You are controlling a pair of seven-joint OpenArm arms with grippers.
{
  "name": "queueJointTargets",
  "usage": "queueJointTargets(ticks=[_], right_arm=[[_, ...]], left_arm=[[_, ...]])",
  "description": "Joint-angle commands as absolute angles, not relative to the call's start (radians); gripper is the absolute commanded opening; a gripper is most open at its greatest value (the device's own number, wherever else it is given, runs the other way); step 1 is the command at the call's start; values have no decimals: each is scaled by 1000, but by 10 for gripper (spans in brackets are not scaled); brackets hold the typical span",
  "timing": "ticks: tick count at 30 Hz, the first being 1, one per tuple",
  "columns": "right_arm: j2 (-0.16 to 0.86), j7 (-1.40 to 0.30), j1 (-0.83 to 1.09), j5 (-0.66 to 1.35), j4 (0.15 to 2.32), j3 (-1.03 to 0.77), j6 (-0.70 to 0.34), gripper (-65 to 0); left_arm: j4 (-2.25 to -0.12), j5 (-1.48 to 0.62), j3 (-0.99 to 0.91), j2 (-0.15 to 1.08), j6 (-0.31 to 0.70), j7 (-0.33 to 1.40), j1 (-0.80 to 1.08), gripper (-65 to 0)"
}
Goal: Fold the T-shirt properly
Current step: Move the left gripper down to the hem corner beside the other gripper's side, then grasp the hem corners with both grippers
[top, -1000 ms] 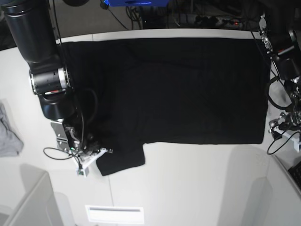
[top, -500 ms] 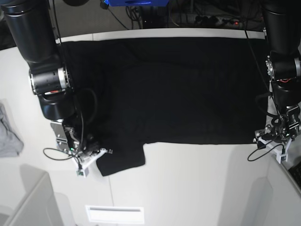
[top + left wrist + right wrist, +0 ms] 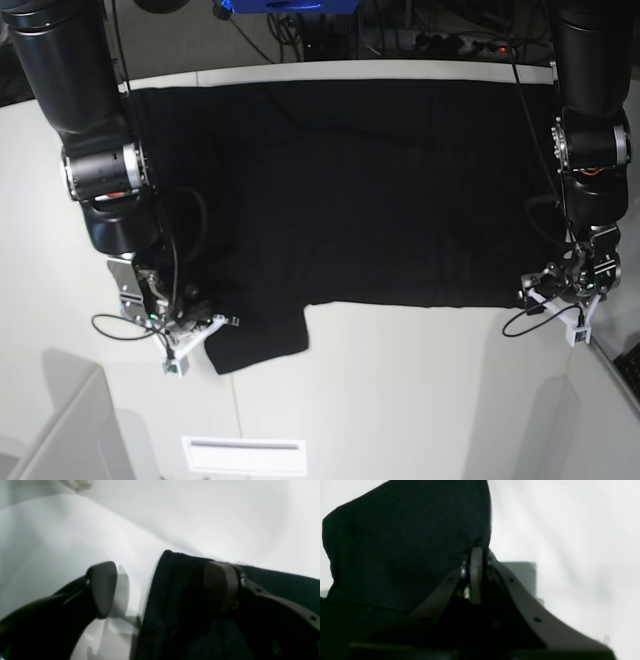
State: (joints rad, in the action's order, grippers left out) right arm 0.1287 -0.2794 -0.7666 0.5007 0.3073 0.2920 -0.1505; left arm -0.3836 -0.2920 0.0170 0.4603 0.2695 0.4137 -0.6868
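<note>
The black T-shirt (image 3: pixel 380 190) lies spread flat across the white table, one short sleeve (image 3: pixel 260 340) sticking out toward the front left. My right gripper (image 3: pixel 222 322) sits at that sleeve's left edge. In the right wrist view the right gripper (image 3: pixel 476 575) is shut, with the sleeve fabric (image 3: pixel 402 542) pinched at its tips. My left gripper (image 3: pixel 535 290) is low at the shirt's front right corner. In the left wrist view the left gripper (image 3: pixel 161 587) is open and straddles the shirt's edge (image 3: pixel 180 605), one finger (image 3: pixel 220 585) over the cloth and the other finger (image 3: pixel 102 587) over bare table.
Cables and a power strip (image 3: pixel 440 42) run behind the table's far edge. A white label plate (image 3: pixel 243 455) sits near the front edge, and a grey box corner (image 3: pixel 50 430) stands at the front left. The table's right edge (image 3: pixel 600 370) is close beside my left gripper.
The left arm has swung in and down from the table's right side to the shirt's front right corner. The right arm and the sleeve have not moved.
</note>
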Motion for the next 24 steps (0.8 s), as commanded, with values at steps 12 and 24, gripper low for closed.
queueJointTargets(ticks=[12, 24], right_arm=[[150, -277, -796, 504, 317, 291, -150, -650], [150, -277, -794, 504, 317, 289, -150, -650]], left_arm=[[-400, -305, 4, 490, 269, 412, -668, -225], [-403, -294, -151, 527, 269, 415, -676, -214]])
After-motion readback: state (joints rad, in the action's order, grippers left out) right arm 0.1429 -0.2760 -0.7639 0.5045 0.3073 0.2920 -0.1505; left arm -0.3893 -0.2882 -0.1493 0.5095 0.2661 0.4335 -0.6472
